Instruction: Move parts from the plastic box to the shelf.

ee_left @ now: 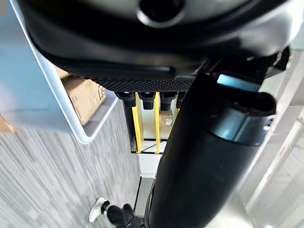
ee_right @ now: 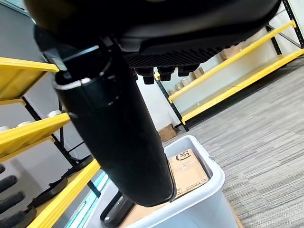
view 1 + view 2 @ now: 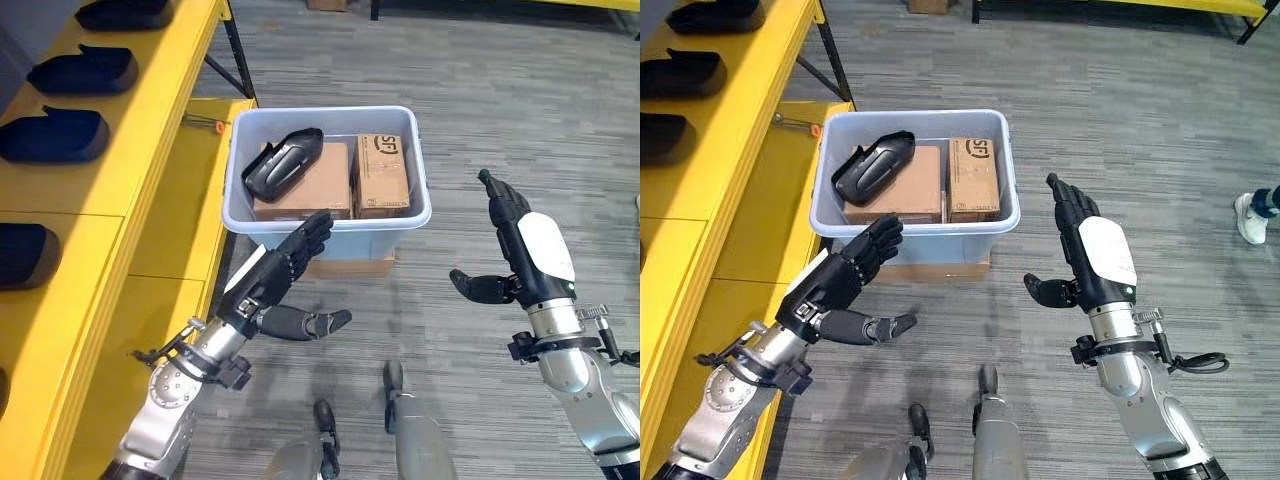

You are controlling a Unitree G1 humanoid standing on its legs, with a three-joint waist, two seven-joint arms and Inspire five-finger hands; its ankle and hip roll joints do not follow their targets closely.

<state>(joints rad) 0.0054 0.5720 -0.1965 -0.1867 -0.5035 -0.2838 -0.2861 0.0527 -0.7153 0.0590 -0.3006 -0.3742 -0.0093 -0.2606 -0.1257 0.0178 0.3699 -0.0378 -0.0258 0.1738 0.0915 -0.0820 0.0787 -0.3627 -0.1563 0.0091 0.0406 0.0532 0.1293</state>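
A pale plastic box (image 3: 330, 215) sits on the grey carpet (image 3: 500, 120) at the centre of the head camera's frame, resting on a flat piece of cardboard (image 3: 350, 266) that shows under its near edge. Inside, one black part (image 3: 283, 161) lies tilted across the top of a large cardboard carton (image 3: 300, 185), with a smaller carton (image 3: 381, 175) packed just beside it at 3 o'clock.

The left hand (image 3: 275, 275) hovers at the box's near left corner, at about 7 o'clock from the black part, its fingers (image 3: 310, 235) straight and spread, tips just beside the box's front wall, thumb (image 3: 310, 322) stretched out below. It holds nothing. The right hand (image 3: 520, 250) stands upright well apart from the box, at roughly 4 o'clock from it, fingers extended toward 12 o'clock and thumb jutting toward the box, also empty. The black part lies beyond the left hand, untouched.

The yellow shelf (image 3: 130, 170) runs along the frame's left side, at 9 o'clock from the box, its edge close to the box's left wall. Several black parts (image 3: 55, 135) already rest in a row on it, with bare yellow board between them. Open carpet spreads from 12 o'clock round to 5 o'clock of the box. A person's shoe (image 3: 1248, 216) shows at the far right edge.
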